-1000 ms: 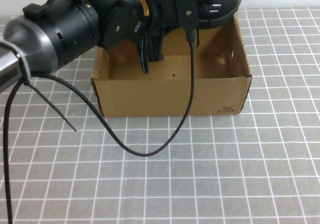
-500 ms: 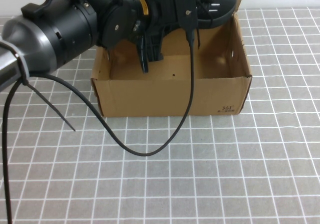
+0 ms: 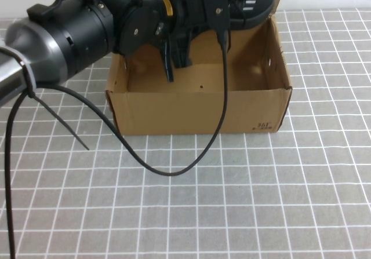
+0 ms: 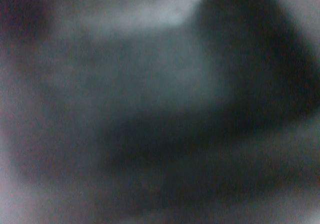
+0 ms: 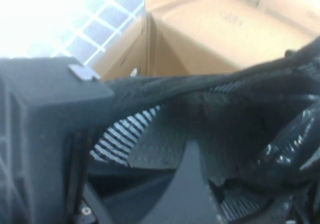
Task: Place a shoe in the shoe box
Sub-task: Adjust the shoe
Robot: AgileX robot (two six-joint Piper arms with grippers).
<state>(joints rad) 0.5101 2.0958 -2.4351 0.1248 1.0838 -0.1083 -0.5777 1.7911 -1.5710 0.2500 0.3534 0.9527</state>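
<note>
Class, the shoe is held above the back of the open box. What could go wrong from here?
1. The shoe, gripped by the left end effector, sits over the far wall of the shoe box; lowered there, its sole may catch the rim.
2. The right end effector hovers close by and could block the shoe.

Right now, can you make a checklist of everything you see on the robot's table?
Surface: table with gray-and-white grid.
Job's things: box open on the table; shoe up at its far right rim, not yet lying inside.
Clutter: nothing seen.
Grippers: left gripper hangs over the box's left half, shut on the shoe; right gripper open close to the shoe, seen in its wrist view.
Cables: black cable loops down in front of the box.
Surroundings: nothing seen.
</note>
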